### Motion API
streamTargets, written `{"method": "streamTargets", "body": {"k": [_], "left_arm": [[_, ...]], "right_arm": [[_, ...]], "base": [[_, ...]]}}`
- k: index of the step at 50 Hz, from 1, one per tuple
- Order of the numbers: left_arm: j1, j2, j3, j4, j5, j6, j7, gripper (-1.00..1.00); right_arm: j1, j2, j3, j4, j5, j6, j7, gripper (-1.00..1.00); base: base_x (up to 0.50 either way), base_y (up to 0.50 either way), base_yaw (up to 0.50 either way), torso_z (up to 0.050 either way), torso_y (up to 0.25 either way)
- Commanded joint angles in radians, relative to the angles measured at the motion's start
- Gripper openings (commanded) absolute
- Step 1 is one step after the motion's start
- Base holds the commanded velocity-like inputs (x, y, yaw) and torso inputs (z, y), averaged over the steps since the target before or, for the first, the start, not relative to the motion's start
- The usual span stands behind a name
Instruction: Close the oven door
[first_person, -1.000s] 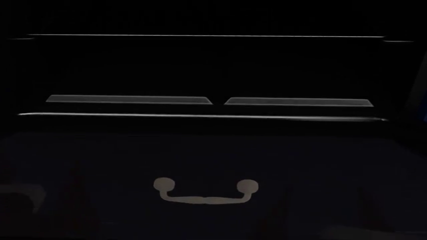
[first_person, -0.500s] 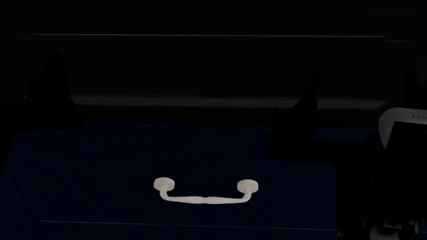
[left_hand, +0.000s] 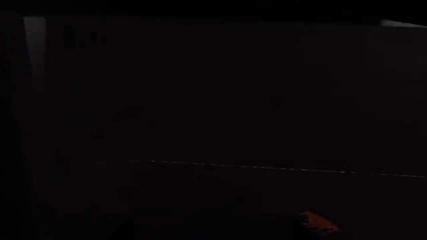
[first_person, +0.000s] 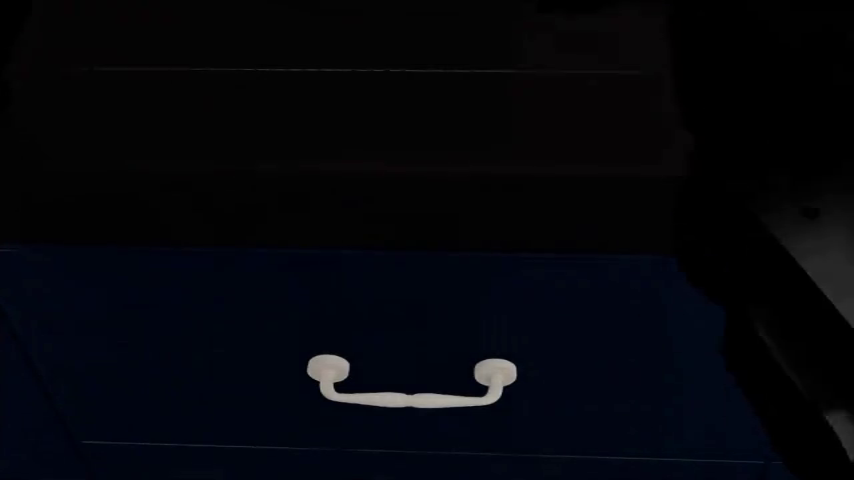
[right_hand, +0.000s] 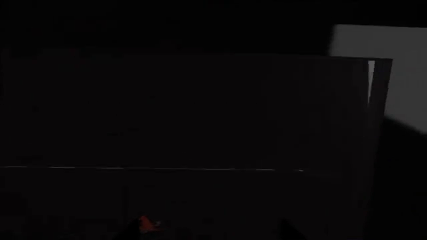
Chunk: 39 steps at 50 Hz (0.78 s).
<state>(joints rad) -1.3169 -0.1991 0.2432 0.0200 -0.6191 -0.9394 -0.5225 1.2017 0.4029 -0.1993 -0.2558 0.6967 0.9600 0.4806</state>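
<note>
Oven door (first_person: 374, 150): rigid, heavy, hinged glass panel; push flat near top edge, don't pinch. Claw states: cannot tell, too dark.

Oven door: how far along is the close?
Looks mostly done, though the renders are very dark. In the head view the oven door shows as a flat black panel above the navy drawer front with its white handle, and nothing hangs out over the drawer. No gripper is clearly visible. Left: confirming that the door is fully latched, which I cannot tell.
</note>
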Motion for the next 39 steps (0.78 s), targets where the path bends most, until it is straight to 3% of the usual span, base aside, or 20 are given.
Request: {"method": "streamTargets", "body": {"k": [1,6,8,10,13,15,21,24,27,30,32,36,39], "left_arm": [[-0.353,0.063,0.104,-0.556,0.148,0.175,0.142,1.0],[-0.495,0.135,0.135,-0.913,0.207,0.357,0.225,1.0],[-0.578,0.191,0.158,-1.162,0.24,0.499,0.269,1.0],[-0.646,0.199,0.304,-1.302,0.073,0.564,0.269,1.0],[-0.675,0.199,0.517,-1.327,-0.079,0.598,0.253,1.0],[-0.676,0.199,0.637,-1.328,-0.147,0.559,0.227,1.0],[-0.653,0.199,0.604,-1.329,-0.171,0.449,0.248,1.0],[-0.626,0.199,0.499,-1.329,-0.094,0.413,0.261,1.0],[-0.617,0.199,0.323,-1.329,0.042,0.388,0.267,1.0],[-0.628,0.199,0.261,-1.329,0.11,0.386,0.265,1.0],[-0.63,0.199,0.276,-1.329,0.111,0.395,0.263,1.0],[-0.637,0.199,0.457,-1.329,-0.015,0.446,0.243,1.0],[-0.66,0.199,0.455,-1.329,-0.046,0.449,0.261,1.0]], "right_arm": [[0.309,-0.086,-0.146,0.535,-0.157,-0.167,-0.164,1.0],[0.414,-0.133,-0.193,0.725,-0.215,-0.255,-0.222,1.0],[0.464,-0.161,-0.203,0.818,-0.231,-0.296,-0.25,1.0],[0.56,-0.212,-0.236,1.04,-0.28,-0.401,-0.309,1.0],[0.745,-0.321,-0.247,1.49,-0.336,-0.642,-0.407,1.0],[0.742,-0.326,-0.211,1.564,-0.387,-0.608,-0.396,1.0],[0.715,-0.346,0.02,1.565,-0.509,-0.53,-0.39,1.0],[0.719,-0.347,0.102,1.565,-0.576,-0.48,-0.385,1.0],[0.744,-0.345,0.126,1.565,-0.638,-0.452,-0.4,1.0],[0.763,-0.335,0.143,1.565,-0.662,-0.447,-0.417,1.0],[0.756,-0.328,0.153,1.565,-0.67,-0.454,-0.421,1.0],[0.759,-0.309,0.208,1.564,-0.658,-0.469,-0.464,1.0],[0.792,-0.299,0.215,1.564,-0.663,-0.477,-0.496,1.0]], "base": [[0.0,0.0,0.0,0.0,0.0],[0.0,0.0,0.0,0.0,0.0],[0.0,0.0,0.0,0.0,0.0],[0.0,0.0,0.0,0.0,0.0],[0.0,0.0,0.0,0.0,0.0],[0.0,0.0,0.0,0.0,0.0],[0.02,0.0,-0.01,0.003,-0.004],[0.08,0.0,-0.01,0.011,-0.012],[0.08,0.0,0.0,0.011,-0.012],[0.08,0.0,0.0,0.007,-0.012],[0.07,0.0,0.0,0.012,-0.012],[0.07,0.0,0.0,0.008,-0.012],[0.07,0.0,0.0,0.007,-0.012]]}}
